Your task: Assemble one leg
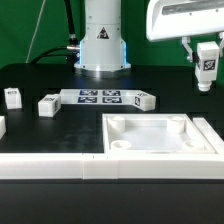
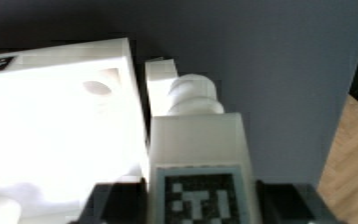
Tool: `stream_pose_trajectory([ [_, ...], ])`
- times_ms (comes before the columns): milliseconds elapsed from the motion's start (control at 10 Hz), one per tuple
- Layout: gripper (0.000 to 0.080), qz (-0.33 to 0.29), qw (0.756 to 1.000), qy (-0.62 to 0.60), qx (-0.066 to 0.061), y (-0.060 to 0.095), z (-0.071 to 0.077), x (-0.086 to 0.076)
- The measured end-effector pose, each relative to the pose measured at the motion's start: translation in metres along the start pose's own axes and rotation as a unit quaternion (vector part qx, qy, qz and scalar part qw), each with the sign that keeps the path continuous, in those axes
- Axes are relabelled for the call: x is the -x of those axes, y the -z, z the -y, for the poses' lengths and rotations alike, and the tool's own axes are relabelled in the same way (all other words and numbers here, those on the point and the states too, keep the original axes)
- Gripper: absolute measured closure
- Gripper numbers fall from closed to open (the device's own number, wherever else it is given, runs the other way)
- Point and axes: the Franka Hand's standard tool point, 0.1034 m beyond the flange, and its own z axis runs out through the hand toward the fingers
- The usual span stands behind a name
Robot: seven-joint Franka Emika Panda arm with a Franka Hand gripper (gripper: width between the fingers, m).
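My gripper (image 1: pixel 206 62) is high at the exterior view's right, shut on a white leg (image 1: pixel 206 66) with a black-and-white tag on its face. It hangs above the table, off the right back corner of the large white square tray (image 1: pixel 160 150). In the wrist view the leg (image 2: pixel 197 140) stands out from between the dark fingers (image 2: pixel 119 205), tag face up, its round end beside the tray, by the short white bar. Three more legs lie on the table at the exterior view's left (image 1: pixel 13 97), (image 1: pixel 47 104) and near the middle (image 1: pixel 144 100).
The marker board (image 1: pixel 100 97) lies flat at the middle back, in front of the arm's base (image 1: pixel 102 45). A white rail (image 1: pixel 50 170) runs along the table's front. A wooden floor edge (image 2: pixel 354 150) shows in the wrist view.
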Motion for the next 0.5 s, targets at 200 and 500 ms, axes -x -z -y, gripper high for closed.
stream_pose_trajectory([
  [200, 0.0508, -0.003, 0.999, 0.053, 0.007, -0.007, -0.015, -0.015],
  [500, 0.0508, -0.008, 0.996, 0.086, 0.017, -0.015, -0.047, -0.034],
])
